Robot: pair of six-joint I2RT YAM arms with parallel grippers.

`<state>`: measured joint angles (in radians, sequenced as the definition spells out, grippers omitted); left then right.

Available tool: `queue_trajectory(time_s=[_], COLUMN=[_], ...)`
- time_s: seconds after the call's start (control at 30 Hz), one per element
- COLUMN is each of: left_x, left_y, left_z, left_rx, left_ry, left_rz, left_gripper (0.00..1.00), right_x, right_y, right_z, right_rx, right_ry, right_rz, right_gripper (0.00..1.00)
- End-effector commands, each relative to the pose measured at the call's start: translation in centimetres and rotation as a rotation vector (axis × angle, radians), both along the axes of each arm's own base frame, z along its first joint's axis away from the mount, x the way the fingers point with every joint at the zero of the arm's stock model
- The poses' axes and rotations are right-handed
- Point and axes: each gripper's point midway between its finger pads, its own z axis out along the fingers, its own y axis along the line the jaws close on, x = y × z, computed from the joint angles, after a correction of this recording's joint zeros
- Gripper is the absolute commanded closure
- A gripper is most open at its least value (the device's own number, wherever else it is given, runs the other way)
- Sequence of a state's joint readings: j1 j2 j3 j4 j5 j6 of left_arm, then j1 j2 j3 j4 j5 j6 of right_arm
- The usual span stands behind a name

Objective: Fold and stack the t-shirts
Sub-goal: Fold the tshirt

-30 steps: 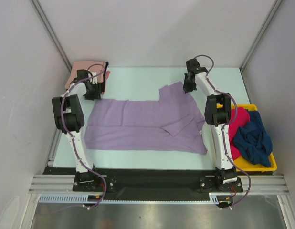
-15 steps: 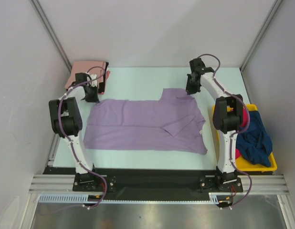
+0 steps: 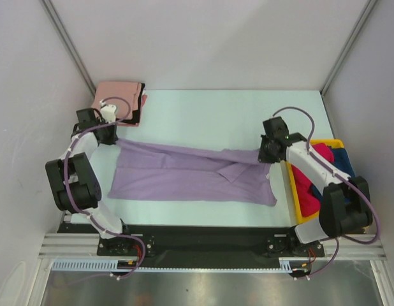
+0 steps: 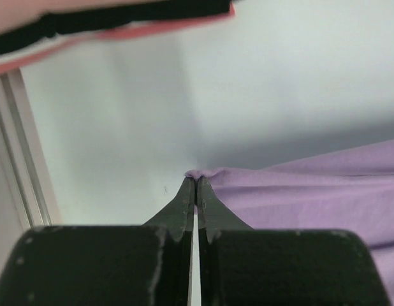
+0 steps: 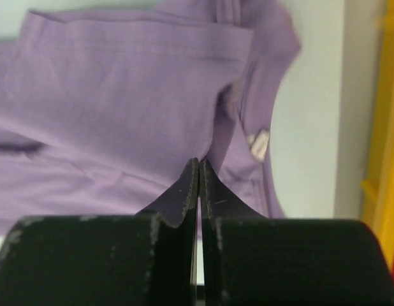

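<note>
The lavender t-shirt (image 3: 190, 175) lies spread across the middle of the table, its far edge lifted and drawn into a taut line between my two grippers. My left gripper (image 3: 113, 139) is shut on the shirt's far left corner (image 4: 203, 173). My right gripper (image 3: 266, 156) is shut on lavender cloth at the shirt's right end (image 5: 198, 163), above the neck label (image 5: 257, 144). A folded salmon pink shirt (image 3: 116, 94) lies at the far left corner with black cloth (image 4: 120, 19) against it. A red shirt (image 3: 322, 153) and a dark blue one (image 3: 346, 166) lie in the bin.
The yellow plastic bin (image 3: 363, 223) stands at the right table edge, partly under my right arm; its wall shows in the right wrist view (image 5: 385, 127). A metal frame rail (image 4: 18, 166) runs along the left table edge. Bare table (image 3: 203, 115) lies beyond the shirt.
Both grippers have moved up and outward, the right one also toward the near side, carrying the lavender shirt's far edge with them. The far edge of the shirt has come off the table.
</note>
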<state>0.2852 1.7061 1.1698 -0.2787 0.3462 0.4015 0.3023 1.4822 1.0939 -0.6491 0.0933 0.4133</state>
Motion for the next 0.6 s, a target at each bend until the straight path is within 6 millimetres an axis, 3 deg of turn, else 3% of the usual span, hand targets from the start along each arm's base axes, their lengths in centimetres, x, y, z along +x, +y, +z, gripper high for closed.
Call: queue_trajectory(time_s=[0.0,0.1,0.33,0.57], left_x=[-2.1,-3.3,-4.3,-4.5], left_y=[-0.9,-0.6,-0.8,-0.6], left_z=[0.0,-0.4,-0.2,0.7], left_rx=[0.057,0.065,0.067,0.104], left_ry=[-0.019,-0.016,-0.020,-0.050], left_rz=[-0.154,-0.157,-0.185,-0.192], left_gripper=[1.00,1.00,1.00,1.00], right_x=[-2.0,-3.8,-3.7,-5.2], right_y=[0.5,-0.6,-1.0,-1.8], right_z=[-0.9,-2.7,-3.6,-2.7], right_rx=[0.051,0.032,0.008,0.014], right_ry=[-0.026,0.014,0.030,0.053], right_rz=[-0.056,-0.086,-0.079,-0.137], right_gripper=[1.00,1.00,1.00,1.00])
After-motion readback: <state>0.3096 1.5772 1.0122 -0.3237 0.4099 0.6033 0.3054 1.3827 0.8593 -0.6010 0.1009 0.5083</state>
